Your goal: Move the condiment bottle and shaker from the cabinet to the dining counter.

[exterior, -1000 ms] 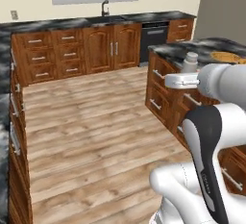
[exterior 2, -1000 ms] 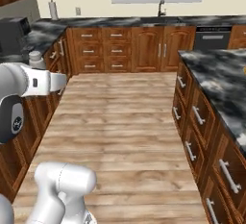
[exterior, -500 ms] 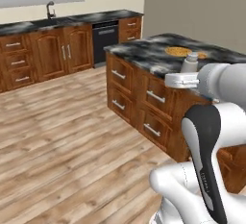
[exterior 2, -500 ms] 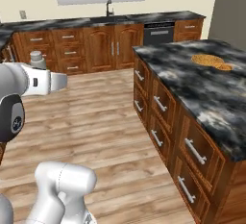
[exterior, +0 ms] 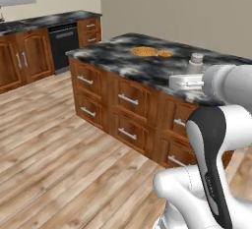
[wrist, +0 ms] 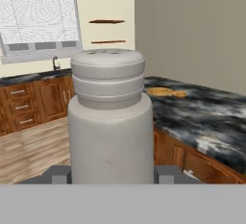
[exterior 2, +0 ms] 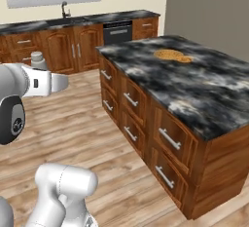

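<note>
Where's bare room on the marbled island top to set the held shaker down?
The black-and-grey marbled dining counter is bare across its near half, between the drawer-side edge and the wall-side edge. The flat golden-orange round things lie near its middle. The gripper holds the pale grey shaker.

Both base views flank the dining counter (exterior: 147, 71); hand view close.

A pale shaker (exterior: 197, 63) is seen upright above the white hand (exterior: 186, 81), its lower part hidden behind it. Beyond lies the marbled dining desk (exterior: 123, 51), on which two flat golden-orange rounds (exterior: 144, 51) are placed.
</note>
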